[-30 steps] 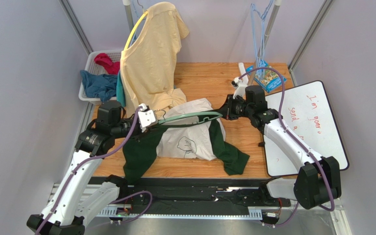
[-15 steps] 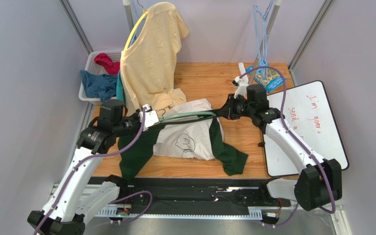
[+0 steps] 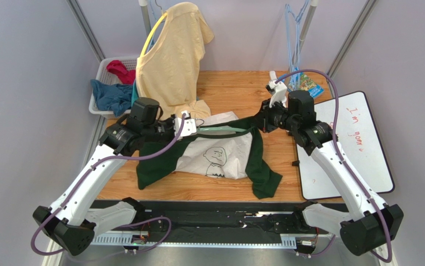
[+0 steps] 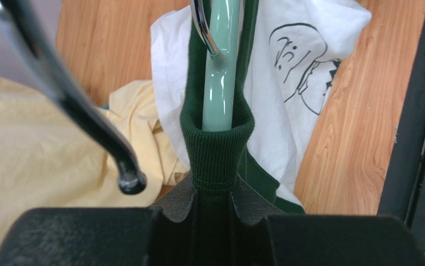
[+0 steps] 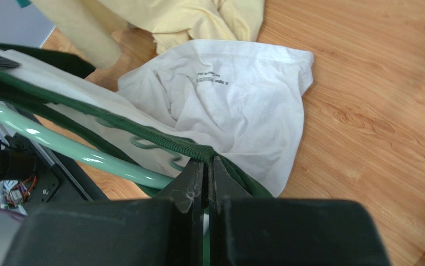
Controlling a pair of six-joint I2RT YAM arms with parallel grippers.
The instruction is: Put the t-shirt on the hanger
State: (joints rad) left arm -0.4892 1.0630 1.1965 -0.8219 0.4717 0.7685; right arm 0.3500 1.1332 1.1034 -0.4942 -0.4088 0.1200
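Top view, centre of frame: t-shirt (image 3: 220, 158) is partly lifted. Its white body and print drape down onto the table (image 3: 237, 88), with one dark sleeve trailing lower left and the other lower right. The hanger (image 3: 223, 131) runs roughly level between the two grippers, inside the neck opening.

Left gripper (image 3: 191, 127): narrow gap, filled by green collar ribbing. In the wrist view the hanger arm enters the collar loop just above the fingers. Cannot tell whether the hanger's end is pinched too.

Right gripper (image 3: 261, 123): fingers fully together on the opposite collar edge. The hanger passes just beside and below the pinch.

Why held so (judgement): two opposed pinches stretch the collar into a long taut slot, so the hanger's wide arms fit through. Lifting it lets the body hang free instead of bunching. The hanger seems carried by the collar itself.

Stage (judgement): hanger is in the neck, but the shoulders are not yet seated over both arms.

Risk: yellow shirt (image 3: 170, 61) hangs upper left with its hem close behind the left gripper, so it could snag.
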